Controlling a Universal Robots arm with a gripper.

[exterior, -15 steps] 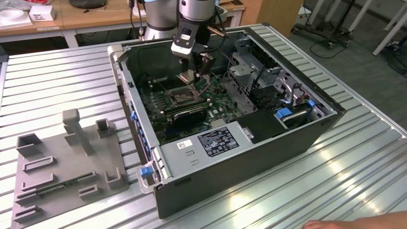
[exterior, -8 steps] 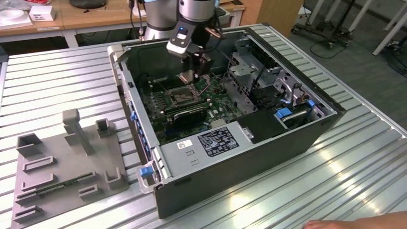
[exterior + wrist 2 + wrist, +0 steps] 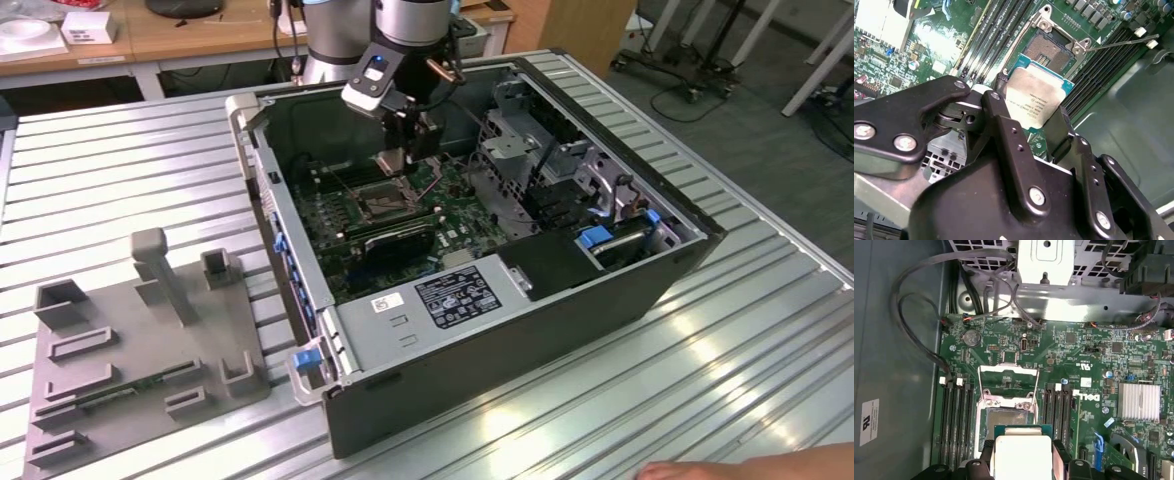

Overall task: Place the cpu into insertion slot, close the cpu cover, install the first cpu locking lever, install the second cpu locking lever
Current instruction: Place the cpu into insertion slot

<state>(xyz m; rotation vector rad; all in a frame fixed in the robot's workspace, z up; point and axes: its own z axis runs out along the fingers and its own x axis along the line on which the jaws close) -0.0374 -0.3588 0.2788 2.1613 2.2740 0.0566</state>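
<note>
Closest in, your hand [image 3: 1030, 112] is closed down onto the cpu [image 3: 1036, 95], pinching it by two opposite edges with the silvery top facing up, so the chip isn't seated yet. It hangs just above the near edge of the insertion slot [image 3: 1004, 417], and the contact field in there sits bare. Right behind the socket the cpu cover [image 3: 1008, 368] stands flipped up, and a thin locking lever [image 3: 1124, 42] pokes out sideways, unlatched. All that sits on the green motherboard [image 3: 1074, 355] inside the open PC case [image 3: 534, 330]. My worry is that the chip doesn't look squarely over the socket, so if you come down like that a corner could ride up on the metal rim, or it could drop in cocked and mash the contacts. Clipping the raised cover would also twist it in your grip.
</note>
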